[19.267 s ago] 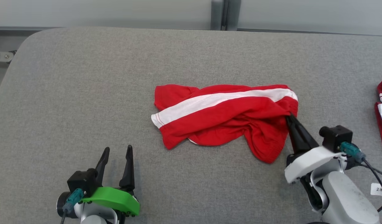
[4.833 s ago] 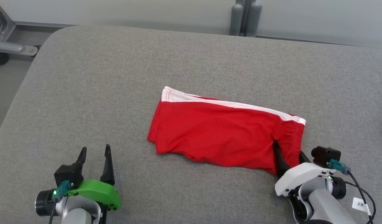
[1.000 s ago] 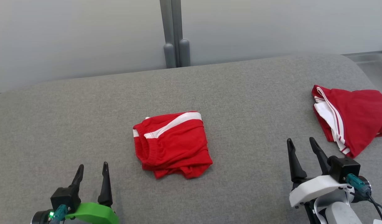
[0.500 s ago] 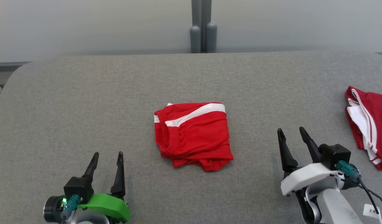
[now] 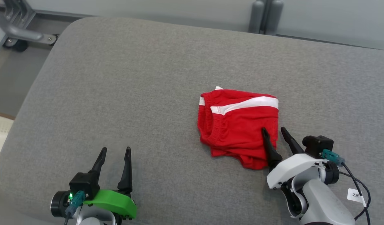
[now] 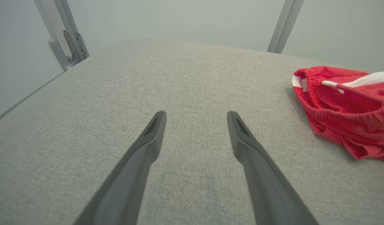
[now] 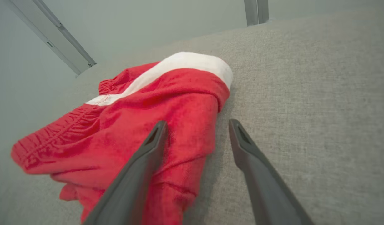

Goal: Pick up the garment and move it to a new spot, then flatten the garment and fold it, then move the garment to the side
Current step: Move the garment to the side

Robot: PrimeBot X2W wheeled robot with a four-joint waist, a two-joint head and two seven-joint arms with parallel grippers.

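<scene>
The garment [image 5: 239, 125] is a pair of red shorts with a white stripe, folded into a compact square on the grey padded table [image 5: 117, 78]. My right gripper [image 5: 274, 129] is open at the garment's right edge, its left finger over the red cloth and its right finger over bare table. The right wrist view shows the same: the right gripper [image 7: 196, 123] straddles the edge of the garment [image 7: 154, 109], holding nothing. My left gripper [image 5: 115, 150] stands open near the front edge, well left of the garment. In the left wrist view the left gripper [image 6: 195, 114] is empty, with the garment [image 6: 345, 106] to its right.
The table's rounded left corner and left edge drop to the floor. A grey metal frame on casters [image 5: 17, 31] stands beyond that corner. A grey post [image 5: 267, 15] rises against the wall behind the table. Bare grey fabric stretches left of the garment.
The camera has swung left and tilted down, so the second red garment at the right has left the picture. My right gripper has closed the gap to the folded garment and now straddles its right edge.
</scene>
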